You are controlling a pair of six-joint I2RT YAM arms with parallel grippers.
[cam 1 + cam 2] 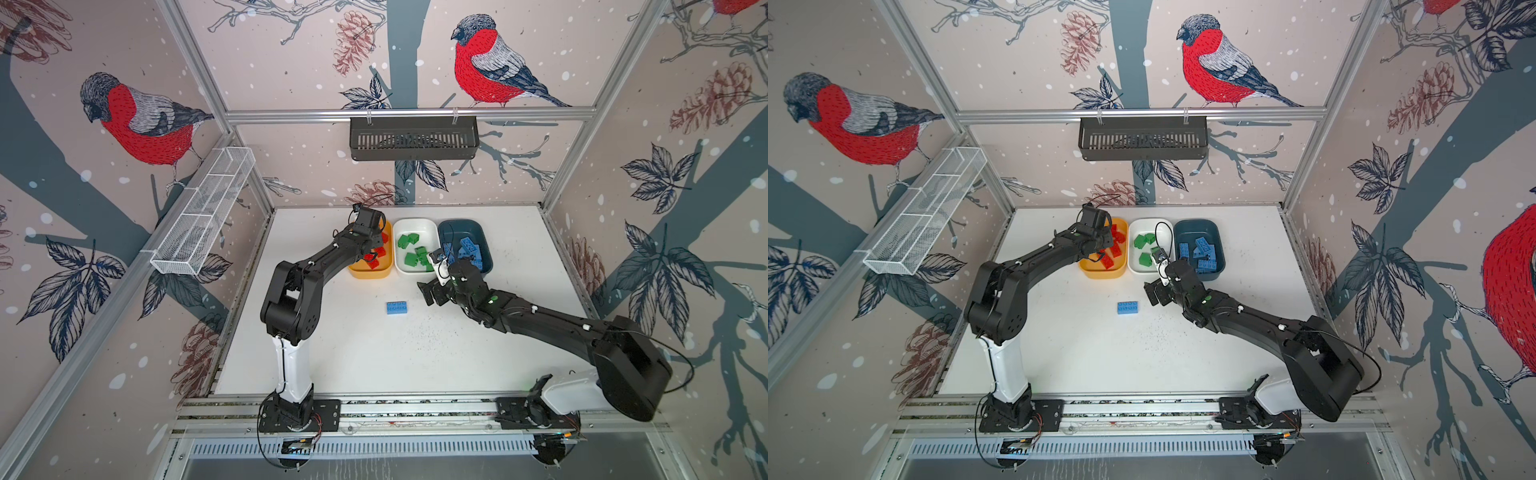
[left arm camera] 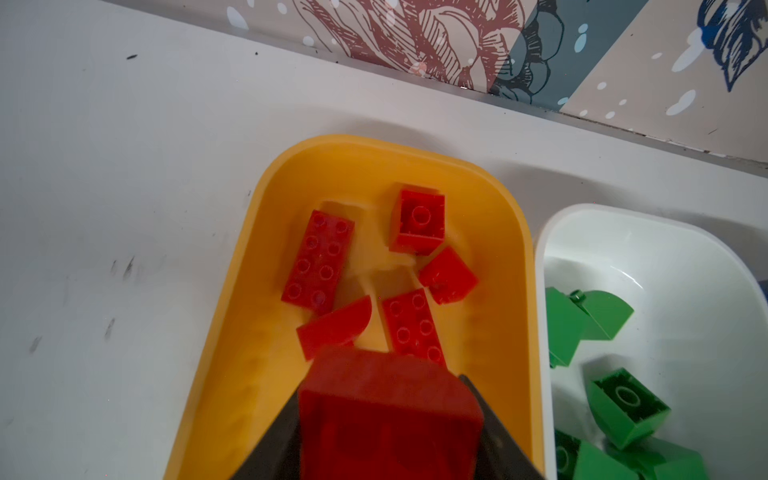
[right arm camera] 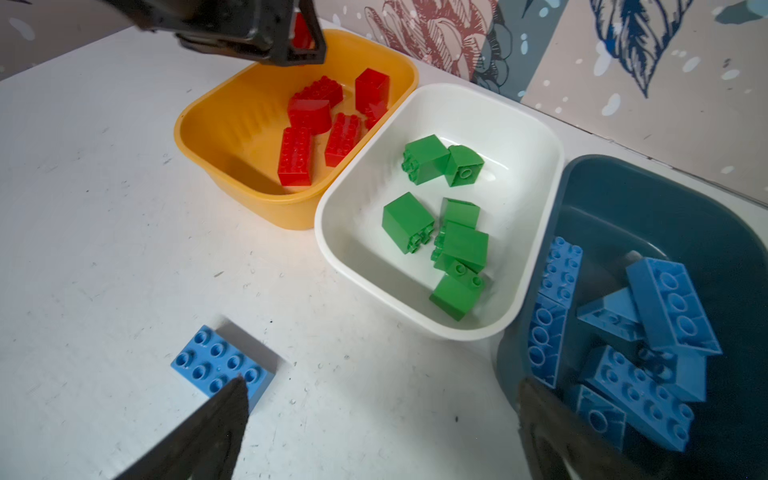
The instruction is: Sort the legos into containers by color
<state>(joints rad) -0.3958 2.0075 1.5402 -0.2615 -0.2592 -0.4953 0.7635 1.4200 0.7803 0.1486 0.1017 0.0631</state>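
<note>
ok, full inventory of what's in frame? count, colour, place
yellow tub: one, yellow-orange, far side of table
white tub: one, white, right beside it
teal tub: one, dark teal, beside the white tub
red bricks: at least five, red, in yellow tub
green bricks: about six, green, in white tub
blue bricks: about six, light blue, in teal tub
loose brick: one, light blue, on table before the tubs
raised brick: one, red, above yellow tub
slotted basket: one, black, back rail
wire basket: one, white, left wall rail
table: one, white, scuffed
left gripper: one, black, over yellow tub, raised brick between jaws, grip unclear
right gripper: one, black, open, empty, above table near loose brick
</note>
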